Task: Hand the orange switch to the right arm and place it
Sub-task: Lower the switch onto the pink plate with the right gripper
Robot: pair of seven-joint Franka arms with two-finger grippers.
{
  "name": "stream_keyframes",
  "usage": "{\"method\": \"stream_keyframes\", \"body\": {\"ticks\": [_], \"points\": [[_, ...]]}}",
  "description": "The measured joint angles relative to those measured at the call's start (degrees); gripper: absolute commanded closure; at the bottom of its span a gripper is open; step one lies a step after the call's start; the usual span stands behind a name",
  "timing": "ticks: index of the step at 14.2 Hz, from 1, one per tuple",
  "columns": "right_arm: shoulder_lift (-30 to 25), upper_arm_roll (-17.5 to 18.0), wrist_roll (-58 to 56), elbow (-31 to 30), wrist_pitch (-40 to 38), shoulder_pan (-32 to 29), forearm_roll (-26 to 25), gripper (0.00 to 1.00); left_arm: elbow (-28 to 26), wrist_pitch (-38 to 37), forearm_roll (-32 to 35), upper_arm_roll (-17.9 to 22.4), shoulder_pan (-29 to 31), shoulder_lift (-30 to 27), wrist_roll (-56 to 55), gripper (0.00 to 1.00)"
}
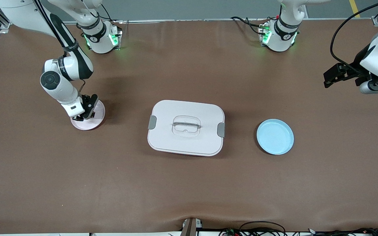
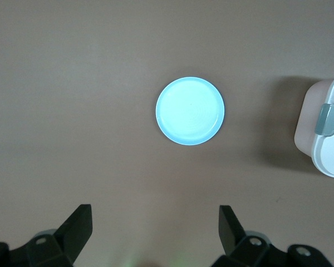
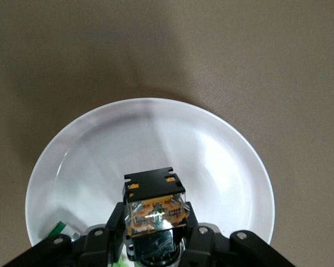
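**Colleague:** Where was the orange switch at that point?

**Me:** Clamped in the right gripper (image 3: 156,236), whose fingers (image 3: 116,225) were closed tight on the orange switch (image 3: 155,207). I had it low over the pale pink plate (image 1: 97,115) at the right arm's end of the tabletop (image 1: 189,183). Through the right wrist camera the part sat above the plate's inner floor, close to the middle rather than the rim. I could not tell whether it was already touching the plate.

**Colleague:** How would you have set it down well?

**Me:** I judged the placing was the step in hand. I would have lowered straight down until the part rested flat, then spread the fingers only a little, so the tiny block did not tip or stick to a pad. A small green-and-white bit (image 3: 61,229) lay by the rim, so I would have kept clear of it.

**Colleague:** And the other arm?

**Me:** The left gripper (image 2: 156,228) waited high at its own end, fingers spread wide and holding nothing, looking down on the blue plate (image 2: 190,110) beside the lidded white box (image 1: 186,127).
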Motion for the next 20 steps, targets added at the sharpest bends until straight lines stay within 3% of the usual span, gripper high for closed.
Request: {"method": "stream_keyframes", "body": {"ticks": [5,7,9,12,13,14,20], "points": [[1.8,-0.2,0.0,0.4,1.5,0.0,-0.1,0.99,0.0,0.0,0.0,0.0,0.0,0.0,0.0,0.00],[2.0,-0.3,0.0,0.5,1.6,0.0,-0.1,0.90,0.0,0.0,0.0,0.0,0.0,0.0,0.0,0.00],[2.1,-0.4,0.1,0.5,1.6,0.0,-0.1,0.70,0.0,0.0,0.0,0.0,0.0,0.0,0.0,0.00],[2.1,-0.4,0.1,0.7,1.9,0.0,-0.1,0.16,0.0,0.0,0.0,-0.1,-0.1,0.0,0.0,0.00],[2.1,-0.4,0.1,0.8,2.0,0.0,-0.1,0.05,0.0,0.0,0.0,-0.1,-0.1,0.0,0.0,0.00],[2.1,-0.4,0.1,0.9,2.0,0.0,-0.1,0.00,0.0,0.0,0.0,-0.1,-0.1,0.0,0.0,0.00],[1.8,-0.5,0.5,2.4,1.7,0.0,-0.1,0.00,0.0,0.0,0.0,-0.1,-0.2,0.0,0.0,0.00]]}}
